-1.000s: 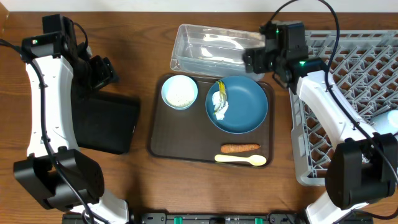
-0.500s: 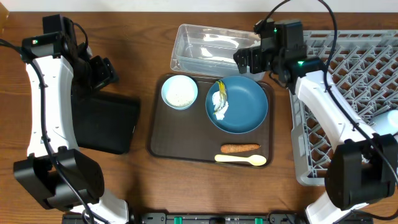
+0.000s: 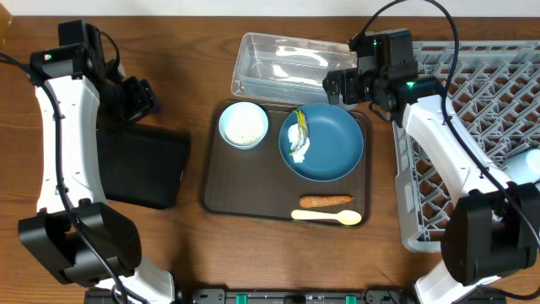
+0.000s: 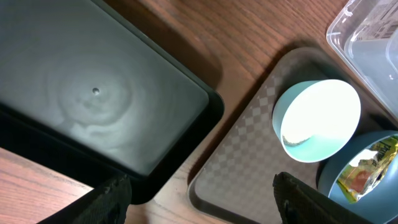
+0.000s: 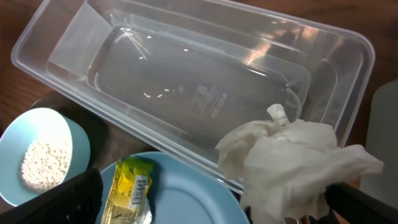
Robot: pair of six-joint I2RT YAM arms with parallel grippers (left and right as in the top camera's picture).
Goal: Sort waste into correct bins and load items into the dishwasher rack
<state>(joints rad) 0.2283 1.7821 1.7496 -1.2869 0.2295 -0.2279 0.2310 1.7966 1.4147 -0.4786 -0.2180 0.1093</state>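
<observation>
Now we judge the step in hand to be dropping the crumpled white paper [image 5: 292,158] into the clear tub [image 5: 186,87], which lies just beyond the far edge of the brown serving tray [image 3: 215,181]. The paper sits between the widely parted fingers of the right end effector [image 5: 217,200], squeezed by neither, over the tub wall that faces the serving tray; whether it rests inside yet we cannot tell. To do this well, we should lift straight up, so no fold snags a finger and gets dragged out towards the serving tray, then check the paper has settled inside. Left of the serving tray, the left arm reaches forward and bends down over the black tray [image 4: 93,93], with the left end effector [image 4: 202,190] released and empty. Beyond the serving tray's far right corner, the right arm stretches in from the dishwasher rack [image 3: 489,101], wrist tipped down over the tub.
</observation>
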